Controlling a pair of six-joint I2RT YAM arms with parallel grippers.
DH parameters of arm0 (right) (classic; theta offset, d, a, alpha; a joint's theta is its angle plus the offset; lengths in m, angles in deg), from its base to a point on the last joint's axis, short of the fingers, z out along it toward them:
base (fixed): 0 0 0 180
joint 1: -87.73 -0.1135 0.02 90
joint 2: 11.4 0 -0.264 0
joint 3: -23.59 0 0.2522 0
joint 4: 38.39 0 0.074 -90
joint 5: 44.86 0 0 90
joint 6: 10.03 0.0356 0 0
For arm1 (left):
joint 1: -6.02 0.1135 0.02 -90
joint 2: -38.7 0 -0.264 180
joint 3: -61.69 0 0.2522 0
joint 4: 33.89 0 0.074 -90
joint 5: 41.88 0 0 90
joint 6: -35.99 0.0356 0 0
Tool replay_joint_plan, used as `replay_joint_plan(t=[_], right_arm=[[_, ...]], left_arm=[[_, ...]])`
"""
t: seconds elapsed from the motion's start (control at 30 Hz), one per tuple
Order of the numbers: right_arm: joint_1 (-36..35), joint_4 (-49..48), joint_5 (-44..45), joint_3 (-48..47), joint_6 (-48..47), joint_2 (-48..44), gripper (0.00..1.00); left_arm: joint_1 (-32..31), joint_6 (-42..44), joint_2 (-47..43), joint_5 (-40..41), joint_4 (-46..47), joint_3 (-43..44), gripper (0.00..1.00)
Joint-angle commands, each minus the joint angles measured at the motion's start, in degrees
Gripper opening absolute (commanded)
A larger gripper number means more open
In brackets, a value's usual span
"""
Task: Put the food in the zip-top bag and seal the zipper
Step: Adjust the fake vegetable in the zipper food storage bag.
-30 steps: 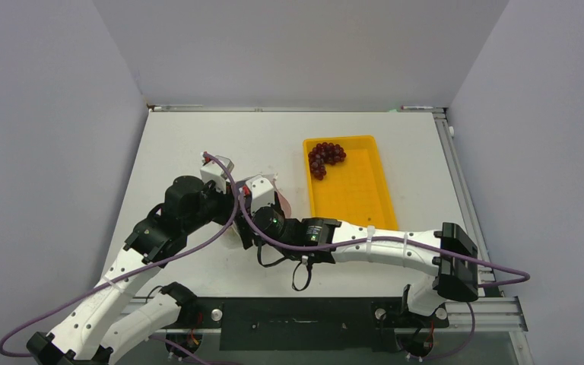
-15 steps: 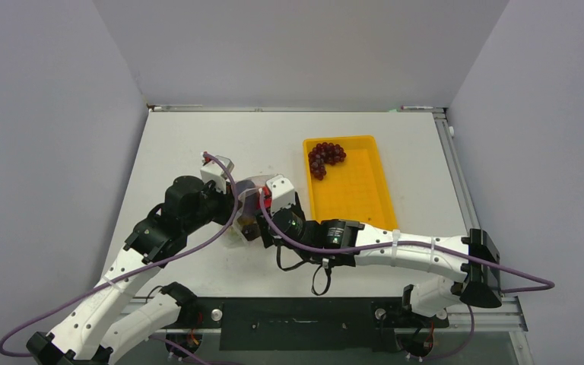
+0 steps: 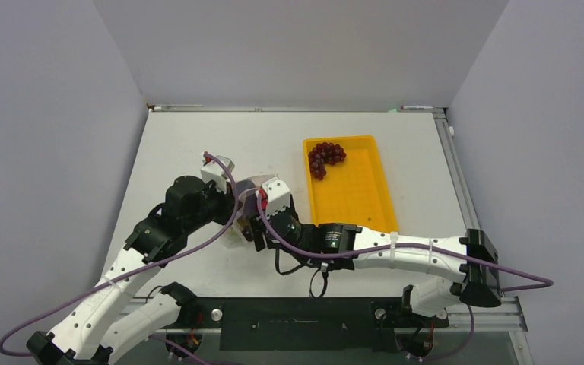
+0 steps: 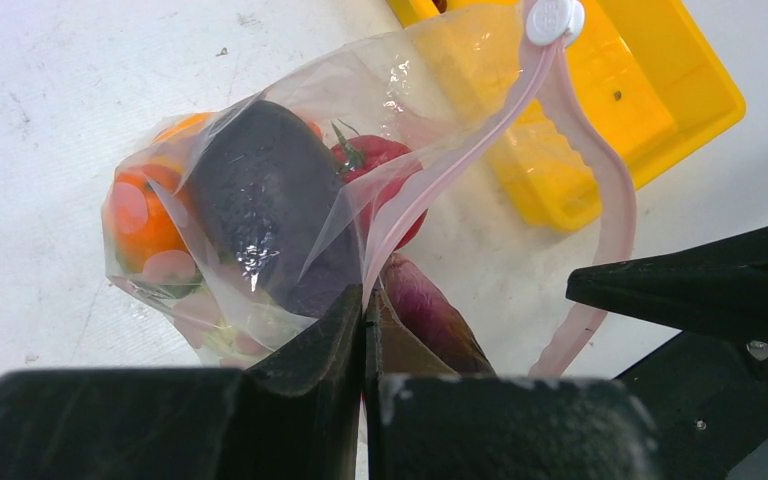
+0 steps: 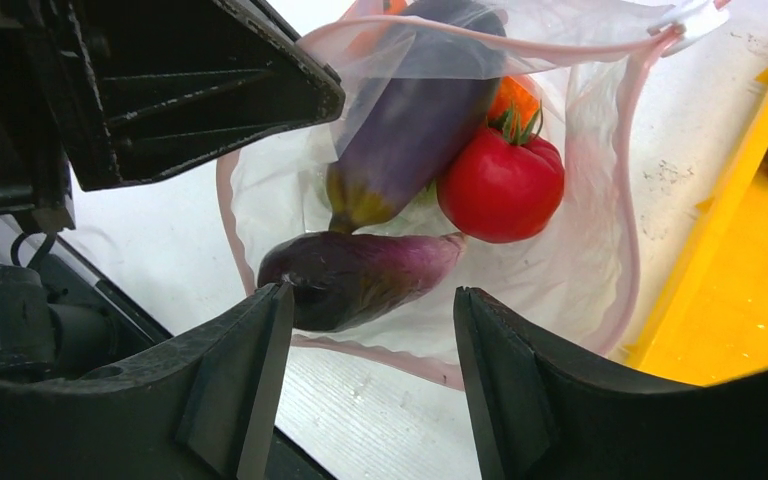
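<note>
The clear floppy plastic zip-top bag with faint pink dots (image 4: 400, 90) is lying on the white worktop (image 3: 190, 144), just left of the yellow rectangular plastic tray (image 3: 357, 194). Its mouth is gaping towards my arms. Inside it are resting a dark purple toy eggplant (image 4: 265, 190), a round red toy tomato (image 5: 500, 185) and an orange toy piece (image 4: 140, 215), while a second, reddish-purple toy eggplant (image 5: 360, 275) is lying close to the mouth. The thin pink-red zipper strip (image 4: 615, 200) is looping wide, with its small white slider (image 4: 553, 18) at the far end. My left tool (image 4: 364, 330) is pressed together, pinching the bag's mouth edge. My right tool (image 5: 370, 295) is hanging spread and empty over the opening. The dark red toy grape bunch (image 3: 325, 157) is sitting in the tray's far corner, so I am judging the loading as nearly done and the sealing as not yet begun. To do this well, I am planning to hold the left pinch firm and raised so the mouth is gaping. I would lift the right tool straight up so that neither finger is snagging the strip, then take the grapes by the bunch's middle and release them low inside. The near eggplant may need nudging deeper before the slider runs. I am reading no brand, label or writing anywhere; any mark on the slider is too small to tell.
</note>
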Motion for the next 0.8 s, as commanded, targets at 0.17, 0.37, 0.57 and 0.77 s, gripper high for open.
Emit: replay_joint_plan(t=[0.17, 0.37, 0.57, 0.77], right_arm=[[-0.56, -6.18, 1.03, -3.35, 1.18, 2.88, 0.62], [-0.55, -6.45, 2.25, -4.66, 1.34, 5.62, 0.64], [-0.56, -6.13, 1.6, -5.08, 1.66, 7.38, 0.66], [-0.89, -4.89, 0.38, -5.33, 1.37, 8.64, 0.67]], left_arm=[[-0.39, 0.46, -0.53, 0.81, 0.21, 1.33, 0.0], [-0.4, 0.46, -0.62, 0.73, 0.17, 1.37, 0.0], [-0.49, 0.46, -0.63, 0.6, 0.28, 1.37, 0.0], [-0.49, 0.46, -0.62, 0.5, 0.27, 1.37, 0.0]])
